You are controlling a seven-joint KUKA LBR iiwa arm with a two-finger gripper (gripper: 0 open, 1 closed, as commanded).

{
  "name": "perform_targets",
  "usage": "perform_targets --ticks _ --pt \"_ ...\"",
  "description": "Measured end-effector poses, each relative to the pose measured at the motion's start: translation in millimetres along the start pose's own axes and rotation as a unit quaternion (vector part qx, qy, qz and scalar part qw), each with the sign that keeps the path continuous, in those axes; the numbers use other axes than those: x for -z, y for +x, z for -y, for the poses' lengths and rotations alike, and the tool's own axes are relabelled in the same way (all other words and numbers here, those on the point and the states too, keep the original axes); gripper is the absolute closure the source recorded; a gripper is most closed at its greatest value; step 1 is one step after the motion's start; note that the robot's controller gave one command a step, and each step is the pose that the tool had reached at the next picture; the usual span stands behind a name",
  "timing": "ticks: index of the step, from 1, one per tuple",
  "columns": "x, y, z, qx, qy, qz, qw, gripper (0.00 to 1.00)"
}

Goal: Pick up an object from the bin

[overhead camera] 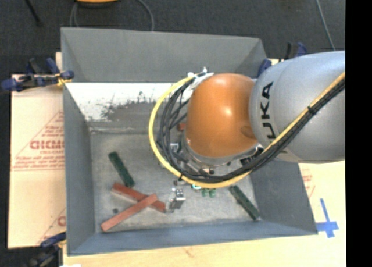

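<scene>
Camera view is showing the grey metal bin from above. The arm is reaching in from the right, and its orange dome-shaped wrist cover is hanging over the middle of the bin floor. Below that cover, the hand is sitting low over the front part of the floor. It is lying just beside the right end of the shorter reddish-brown flat bar. That bar is lying crossed under a longer reddish-brown flat strip, which is slanting down towards the front left corner.

I cannot tell whether the hand is apart or together, because it is appearing as one small pale metal shape. Nothing is showing clamped in it, and both reddish-brown pieces are lying flat on the floor.

A dark green flat bar is lying well apart to the left. A second dark green flat bar is lying towards the front right corner. A small green piece is peeking out from under the edge of the wrist.

Judging from this, the task is only getting under way. The hand is arriving next to the likeliest thing to pick, the shorter reddish-brown bar, but the grasp is not yet looking made. Closing on a piece and lifting it clear of the bin are both remaining.
</scene>
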State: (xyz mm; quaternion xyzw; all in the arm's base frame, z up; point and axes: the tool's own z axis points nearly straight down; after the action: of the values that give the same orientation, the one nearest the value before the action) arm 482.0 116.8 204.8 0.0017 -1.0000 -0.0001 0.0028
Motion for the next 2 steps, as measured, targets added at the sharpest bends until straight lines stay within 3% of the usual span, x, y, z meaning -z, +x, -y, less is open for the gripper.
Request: perform_targets --ticks 1,2 --pt "4 -1.8 0 -0.001 -0.001 0.0038 1.0000 0.00" --pt "-36 -8.2 2 0.028 0.000 0.0078 0.9996 0.00"
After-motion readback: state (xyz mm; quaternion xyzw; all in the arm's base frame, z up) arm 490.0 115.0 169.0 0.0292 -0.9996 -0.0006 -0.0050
